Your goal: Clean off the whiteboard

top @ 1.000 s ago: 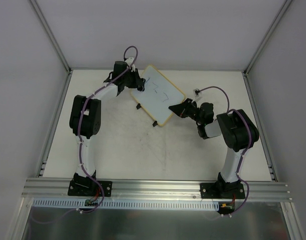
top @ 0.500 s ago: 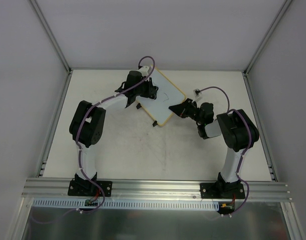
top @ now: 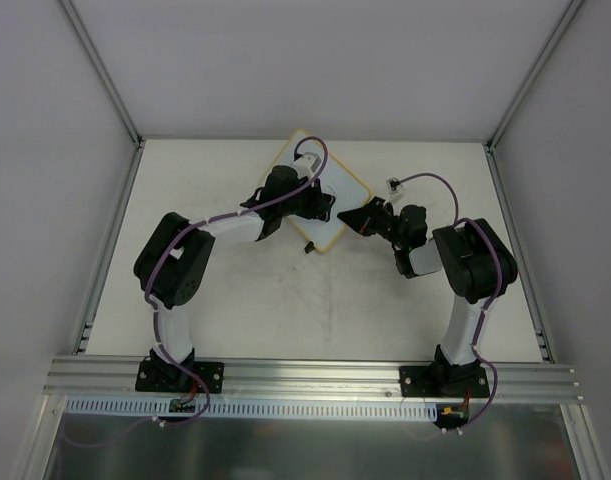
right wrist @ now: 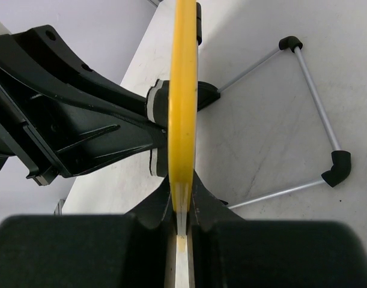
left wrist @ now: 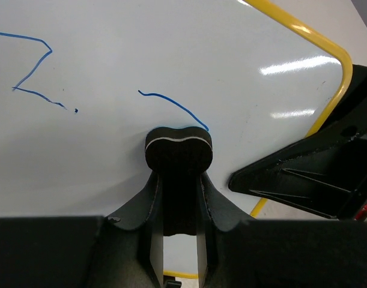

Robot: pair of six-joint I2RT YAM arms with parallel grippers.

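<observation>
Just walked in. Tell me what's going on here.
Two arms are erasing a whiteboard. The right arm has its jaws shut on the board's yellow frame, steadying it. The left arm grips a small black eraser block in its jaws, pressed against the white face right at the end of one blue line. That line and a second blue scribble are not yet wiped, so the job is unfinished.
</observation>
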